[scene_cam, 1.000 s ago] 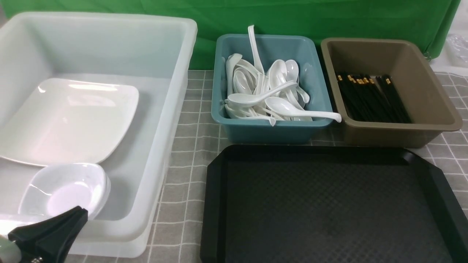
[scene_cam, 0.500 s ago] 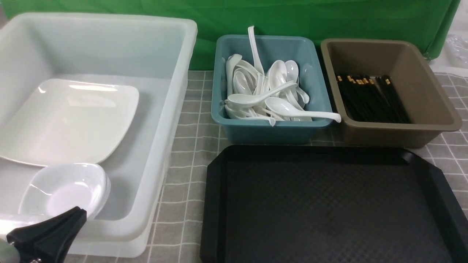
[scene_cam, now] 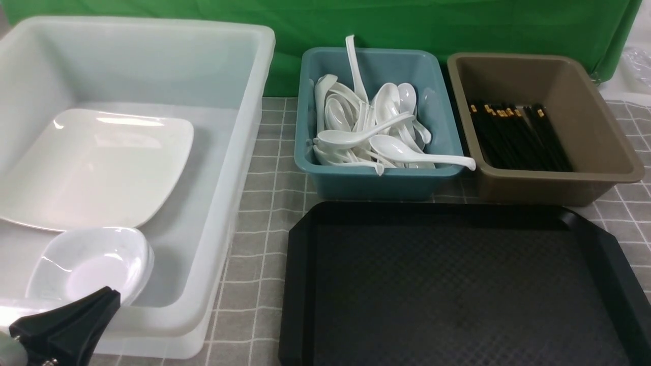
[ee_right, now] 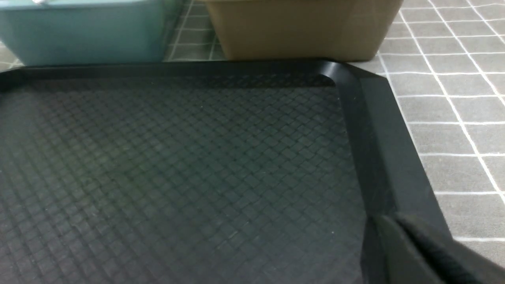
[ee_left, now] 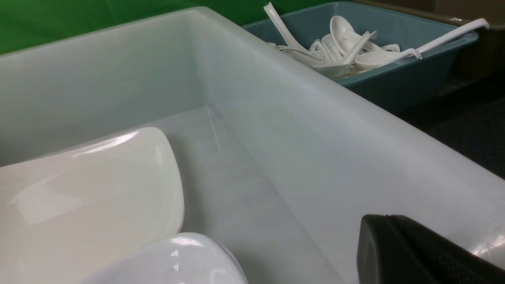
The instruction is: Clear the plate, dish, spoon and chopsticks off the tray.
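We find the tray (scene_cam: 457, 284) bare; judged done. The plate (scene_cam: 96, 168) and dish (scene_cam: 91, 264) lie in the white tub (scene_cam: 224, 203) left of the tray, spoons in the teal bin (scene_cam: 376, 180) and chopsticks (scene_cam: 513, 134) in the brown bin (scene_cam: 559, 185) behind it. The left gripper (scene_cam: 61, 325), clenched and empty, sits nearest the dish at the tub's near rim. The right gripper is empty, but we cannot tell how open or closed it is; it hangs at the tray's right rim.

bright, even light; soft glare
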Action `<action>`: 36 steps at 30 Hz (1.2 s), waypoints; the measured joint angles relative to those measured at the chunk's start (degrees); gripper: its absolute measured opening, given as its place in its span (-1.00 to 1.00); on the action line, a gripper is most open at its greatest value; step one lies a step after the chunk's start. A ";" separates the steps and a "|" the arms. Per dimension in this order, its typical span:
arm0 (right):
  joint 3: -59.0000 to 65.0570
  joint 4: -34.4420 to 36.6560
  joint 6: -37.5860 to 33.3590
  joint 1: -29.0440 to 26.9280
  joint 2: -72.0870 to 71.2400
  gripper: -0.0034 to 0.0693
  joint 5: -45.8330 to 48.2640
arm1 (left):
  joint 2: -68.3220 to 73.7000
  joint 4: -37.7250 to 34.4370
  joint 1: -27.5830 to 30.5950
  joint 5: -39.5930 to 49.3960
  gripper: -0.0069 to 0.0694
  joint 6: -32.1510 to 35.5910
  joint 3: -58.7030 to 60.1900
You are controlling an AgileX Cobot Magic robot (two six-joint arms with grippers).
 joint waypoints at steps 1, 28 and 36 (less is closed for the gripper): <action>0.00 0.00 0.00 0.00 0.00 -0.73 0.00 | 0.00 0.00 0.00 0.00 -0.80 0.00 0.00; 0.00 0.00 0.18 0.00 0.00 -0.50 0.00 | -11.18 0.30 9.13 1.20 -0.80 -6.74 0.63; 0.00 0.10 0.18 -0.04 -0.06 -0.46 0.08 | -25.59 0.51 26.45 22.93 -0.80 -12.62 0.70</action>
